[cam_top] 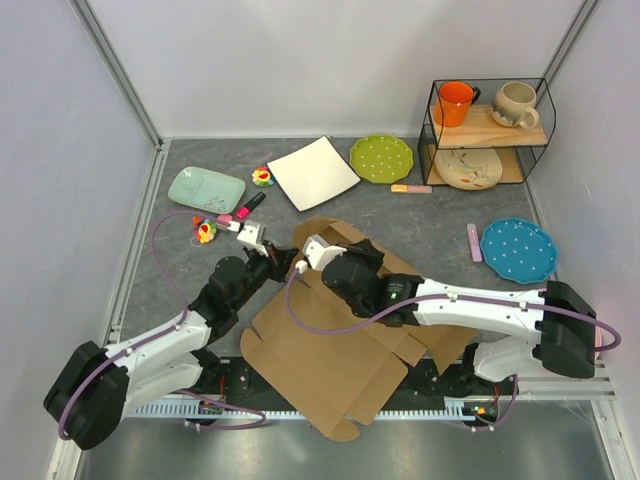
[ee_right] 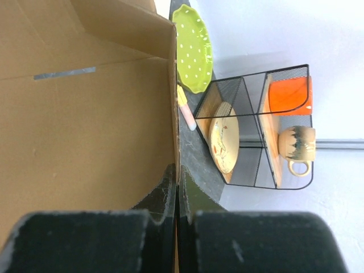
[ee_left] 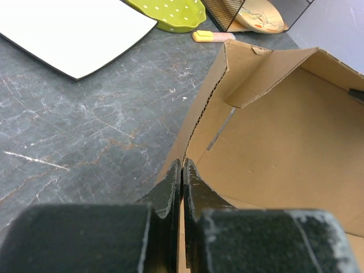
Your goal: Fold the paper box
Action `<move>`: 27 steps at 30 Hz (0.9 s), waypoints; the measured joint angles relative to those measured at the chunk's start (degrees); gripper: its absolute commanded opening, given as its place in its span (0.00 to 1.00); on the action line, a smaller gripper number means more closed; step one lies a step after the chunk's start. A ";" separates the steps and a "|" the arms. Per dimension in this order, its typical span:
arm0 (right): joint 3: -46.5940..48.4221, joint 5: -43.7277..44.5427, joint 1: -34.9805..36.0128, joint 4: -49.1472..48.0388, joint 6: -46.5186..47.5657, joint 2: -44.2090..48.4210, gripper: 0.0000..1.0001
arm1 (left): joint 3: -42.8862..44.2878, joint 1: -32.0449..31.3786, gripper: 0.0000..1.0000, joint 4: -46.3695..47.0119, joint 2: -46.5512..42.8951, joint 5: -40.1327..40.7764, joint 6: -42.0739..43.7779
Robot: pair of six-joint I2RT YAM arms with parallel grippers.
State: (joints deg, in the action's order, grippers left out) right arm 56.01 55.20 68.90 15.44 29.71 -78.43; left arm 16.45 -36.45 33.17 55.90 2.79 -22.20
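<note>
Currently the box (cam_top: 330,370) is partly folded and held up at a tilt at the middle of the tabletop's (cam_top: 440,215) near edge. Its near flaps reach over that edge, and its far end is lifted into raised walls. The left hand (ee_left: 182,170) is pinched together on the corrugated edge of one raised wall. The right hand (ee_right: 176,176) is clamped on the edge of another wall beside it.

Both grips are thin bites on bare cardboard edge, so a pull at an angle could slip a wall free, or crush and tear the fluting. If the hands work against each other, a wall may crease off its score line instead of folding along it. Dragging could also slide the whole sheet farther over the near edge, or shove it toward the white plate (cam_top: 313,172) behind it.
</note>
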 measured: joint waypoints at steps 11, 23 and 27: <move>-10.01 8.68 4.59 -18.12 8.31 -1.36 0.00 | -6.75 -0.76 0.04 2.19 -5.86 -0.50 -6.21; -15.85 16.50 7.37 -28.55 14.23 -2.36 0.00 | -7.02 -8.74 0.10 3.56 -4.81 0.22 -9.73; -17.18 19.54 8.28 -32.50 17.00 -4.00 0.00 | -6.86 -10.19 0.24 5.25 -2.97 0.66 -9.90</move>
State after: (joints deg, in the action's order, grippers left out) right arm 38.83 74.74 77.19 -17.06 46.72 -82.43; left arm 9.58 -46.63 38.41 52.93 3.44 -32.10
